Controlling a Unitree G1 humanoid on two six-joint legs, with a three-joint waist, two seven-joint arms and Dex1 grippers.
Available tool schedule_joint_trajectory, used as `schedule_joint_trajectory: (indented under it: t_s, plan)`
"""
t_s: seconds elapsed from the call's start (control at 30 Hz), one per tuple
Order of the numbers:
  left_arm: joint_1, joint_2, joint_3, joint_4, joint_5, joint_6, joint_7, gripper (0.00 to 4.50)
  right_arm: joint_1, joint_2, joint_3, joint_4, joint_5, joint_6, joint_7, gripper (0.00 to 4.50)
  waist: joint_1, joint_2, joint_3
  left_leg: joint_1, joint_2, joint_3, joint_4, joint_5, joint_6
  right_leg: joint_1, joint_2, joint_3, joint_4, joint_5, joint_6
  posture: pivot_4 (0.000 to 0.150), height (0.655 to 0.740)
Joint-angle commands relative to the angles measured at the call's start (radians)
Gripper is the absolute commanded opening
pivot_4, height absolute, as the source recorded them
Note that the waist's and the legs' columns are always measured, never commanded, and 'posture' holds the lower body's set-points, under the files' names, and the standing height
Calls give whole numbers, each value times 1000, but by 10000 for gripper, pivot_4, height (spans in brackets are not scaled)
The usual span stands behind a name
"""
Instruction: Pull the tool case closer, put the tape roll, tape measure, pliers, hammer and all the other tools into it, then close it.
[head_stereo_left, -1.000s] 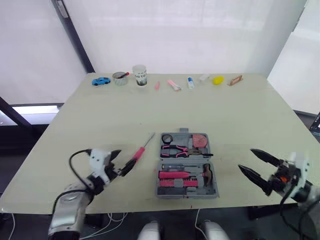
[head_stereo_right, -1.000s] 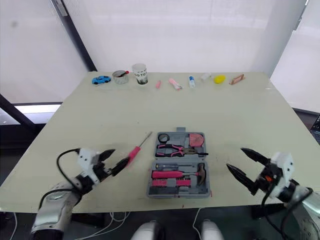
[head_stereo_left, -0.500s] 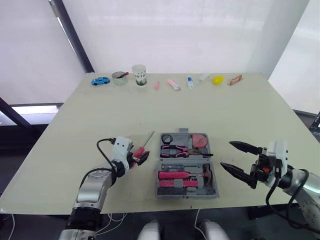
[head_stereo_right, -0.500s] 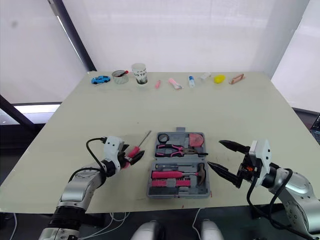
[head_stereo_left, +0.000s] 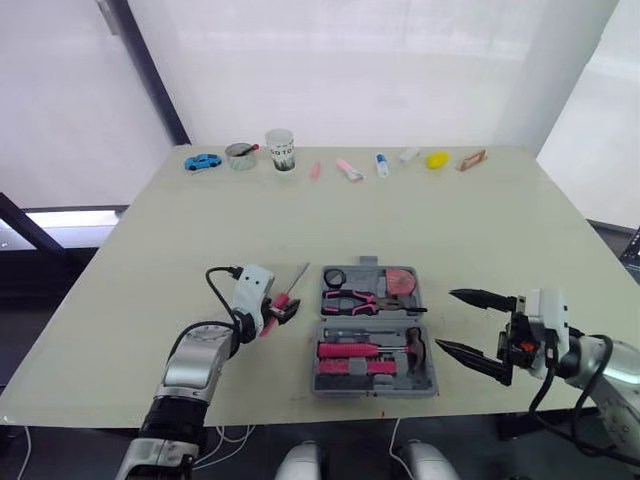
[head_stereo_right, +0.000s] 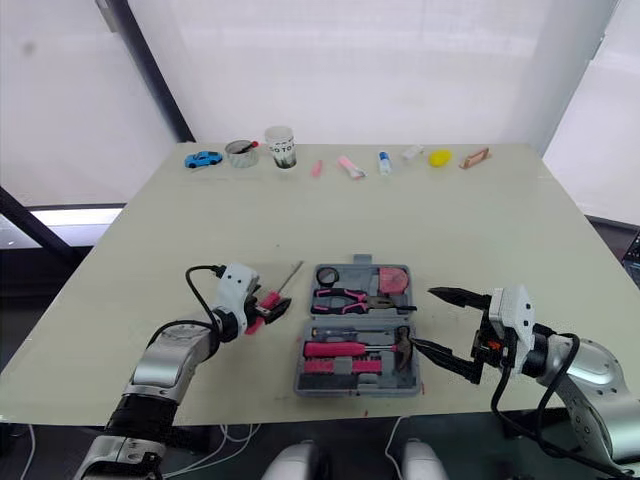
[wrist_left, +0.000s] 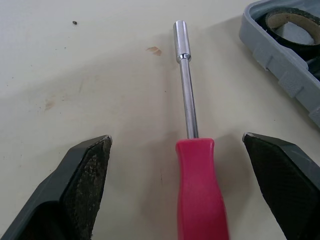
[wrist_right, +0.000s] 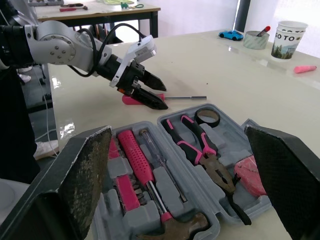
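The grey tool case (head_stereo_left: 428, 380) lies open near the table's front edge. In it are the black tape roll (head_stereo_left: 334, 278), pink tape measure (head_stereo_left: 401, 281), pliers (head_stereo_left: 355, 299) and hammer (head_stereo_left: 385, 349). A screwdriver (head_stereo_left: 287, 294) with a pink handle (wrist_left: 200, 195) and steel shaft (wrist_left: 186, 95) lies on the table just left of the case. My left gripper (head_stereo_left: 282, 312) is open and low, one finger on each side of that handle, apart from it. My right gripper (head_stereo_left: 446, 320) is open at the case's right side, pointing at it.
Along the far edge stand a blue toy car (head_stereo_left: 202, 161), a round tin (head_stereo_left: 240, 156), a paper cup (head_stereo_left: 280, 150), some pink bits, a small bottle (head_stereo_left: 380, 165) and a yellow thing (head_stereo_left: 436, 160). Bare table lies between that row and the case.
My left gripper has come forward along the screwdriver and now straddles its handle. My right gripper has moved in toward the case's right side.
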Motion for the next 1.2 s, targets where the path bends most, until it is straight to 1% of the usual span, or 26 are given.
schedule_joint_trajectory:
  t_s: [0.03,0.07,0.17,0.2,0.33,0.6,0.67,0.77,0.9,0.97,1.1,1.2]
  plan:
    - [2,-10,-4,-5,-3,18,-2,25432,5,-5,-9,-18,1,-26,10,45000,0,0,0,0,0,0,0,0,0,0,0,0,0,0,0,1500,7400]
    - [4,-12,-4,-8,-3,23,-1,20984,6,-5,-9,-17,0,-27,11,45000,0,0,0,0,0,0,0,0,0,0,0,0,0,0,0,1500,7400]
    - [10,-18,2,-14,-8,33,1,5500,9,-5,-8,-21,-2,-27,11,45000,0,0,0,0,0,0,0,0,0,0,0,0,0,0,0,1500,7400]
    - [11,-24,8,-16,-14,38,4,4889,9,-5,-8,-23,-1,-26,11,45000,0,0,0,0,0,0,0,0,0,0,0,0,0,0,0,1500,7400]
    - [17,-47,46,-26,-48,68,14,4955,7,-7,-7,-29,4,-21,15,45000,0,0,0,1,0,0,0,0,0,0,0,0,0,0,0,1500,7400]
    - [16,-12,64,-66,-59,79,-11,4955,-6,-16,-4,-35,21,-2,34,45000,-5,0,0,0,0,0,0,0,0,0,0,0,0,0,0,1500,7400]
    - [7,26,64,-97,-60,70,-45,4955,-13,-18,-7,-30,25,1,38,45000,-4,0,0,0,0,0,0,0,0,0,0,0,0,0,0,1500,7400]
    - [9,123,38,-130,-29,-59,-152,4955,-21,-17,-7,-22,29,5,43,45000,-4,-2,1,0,0,-1,0,0,0,0,0,0,0,0,0,1500,7400]
    - [29,230,22,-181,-53,-114,-293,4955,-30,-13,-3,-6,29,0,53,45000,-3,-2,1,0,0,0,0,0,0,0,0,0,-1,0,0,1500,7400]
    - [41,277,17,-214,-73,-117,-361,4955,-32,-11,-4,4,28,-5,59,45000,-3,-2,1,0,0,1,0,0,0,0,-1,0,-1,0,0,1500,7400]
    - [57,348,17,-300,-139,-47,-479,4955,-36,-6,-9,24,29,-16,71,45000,-1,-2,2,-1,0,1,0,0,0,0,-1,0,-1,0,0,1500,7400]
    - [64,411,-29,-373,-153,-15,-568,4955,-24,-7,-24,48,30,-32,86,45000,-1,-2,2,-1,0,1,0,0,0,0,-1,-1,-1,0,0,1500,7400]
